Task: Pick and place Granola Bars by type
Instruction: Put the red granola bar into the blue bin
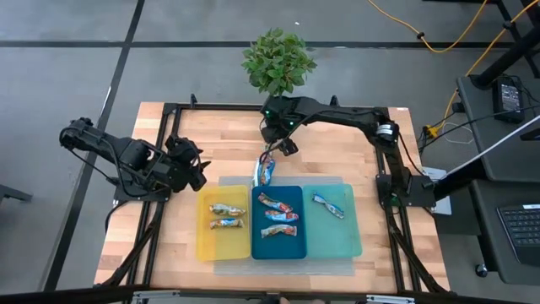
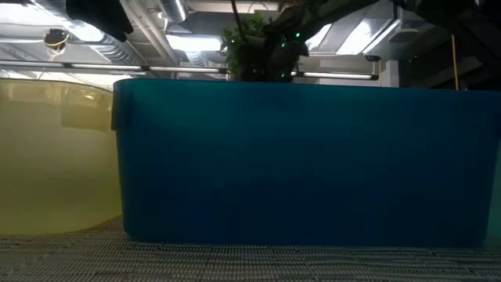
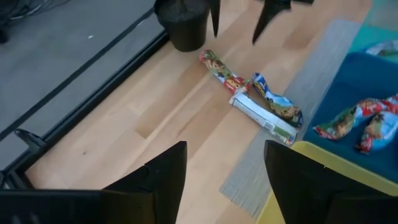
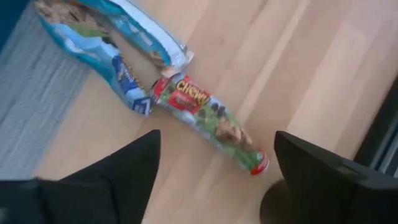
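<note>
Three loose Granola Bars lie on the wood just behind the dark blue tray [image 1: 278, 249]: a red one [image 4: 211, 121], a blue one [image 4: 106, 37] and a white-green one [image 3: 261, 118]. My right gripper [image 1: 274, 150] hovers open over them, its fingers on either side of the red bar without touching it. My left gripper [image 1: 196, 169] stands open beside the yellow tray [image 1: 202, 245], holding nothing. Two orange-brown bars [image 1: 226, 216] lie in the yellow tray. Three red-and-blue bars [image 1: 278, 216] lie in the dark blue tray, and one blue bar [image 1: 327, 205] in the teal tray [image 1: 337, 241].
A potted plant [image 1: 277, 59] stands at the table's far edge, its dark pot [image 3: 183, 25] close to the loose bars. The trays sit side by side on a grey mat [image 3: 298, 74]. In the low view the dark blue tray's wall [image 2: 305, 157] blocks the table.
</note>
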